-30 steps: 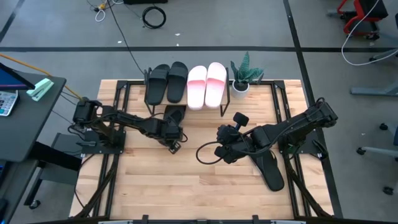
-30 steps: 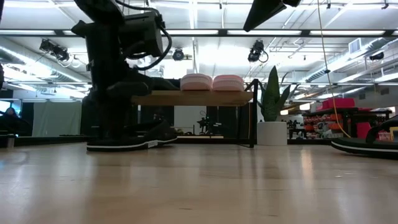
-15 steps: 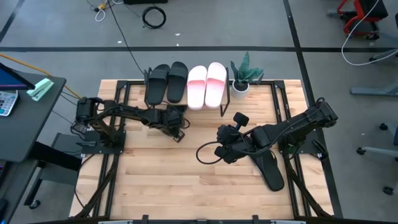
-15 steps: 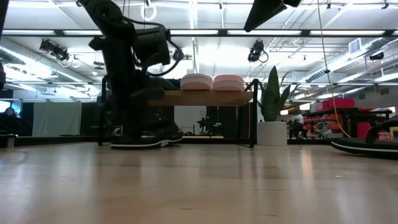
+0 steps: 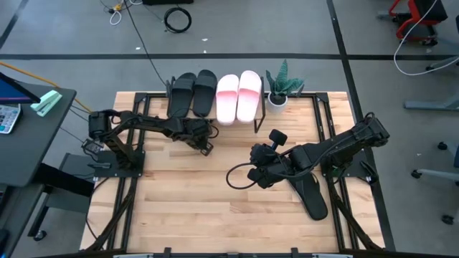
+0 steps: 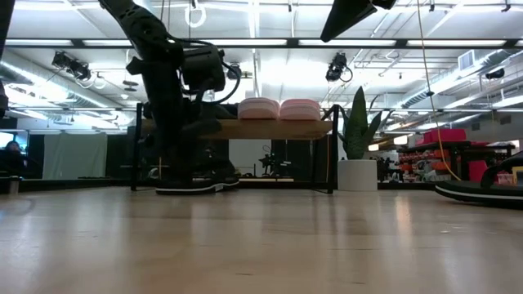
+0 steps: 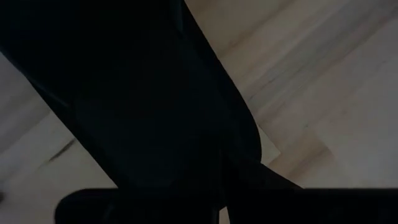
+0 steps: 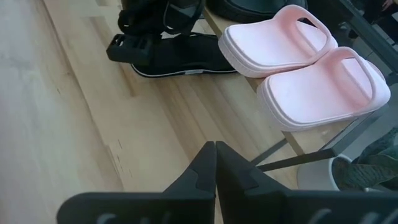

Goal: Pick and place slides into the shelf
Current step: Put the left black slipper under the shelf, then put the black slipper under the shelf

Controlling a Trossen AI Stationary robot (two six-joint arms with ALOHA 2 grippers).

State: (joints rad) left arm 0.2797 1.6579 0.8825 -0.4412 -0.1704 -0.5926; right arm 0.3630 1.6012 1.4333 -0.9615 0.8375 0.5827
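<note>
The shelf (image 5: 215,118) stands at the table's far edge with two black slides (image 5: 192,94) and two pale pink slides (image 5: 238,97) on its top board. My left gripper (image 8: 140,43) is low at the shelf's front, at a thin black slide (image 8: 186,59) that lies flat on the table beneath the top board (image 6: 245,128). In the high view this slide is mostly hidden. My right gripper (image 8: 214,163) hovers shut and empty over the table's middle. A second thin black slide (image 5: 312,193) lies flat near the right arm. My left gripper is on the near end (image 8: 146,59) of the thin black slide, coming from the table's near-left side and slanting down. The slide's sole rests flat on the table (image 6: 200,186). The gripper's own body hides the fingers, so the kind of hold does not show.
A potted plant (image 5: 280,89) stands just right of the shelf. The shelf's thin black legs (image 6: 331,159) frame the space below the board. The wooden table (image 5: 215,208) shows bare boards along its near side. A black cable loops by the right gripper (image 5: 240,175).
My left gripper has moved toward the table's far edge, up to the shelf's front. The thin black slide has gone with it, sliding along the table from in front of the shelf to beneath the top board. The right arm has kept still.
</note>
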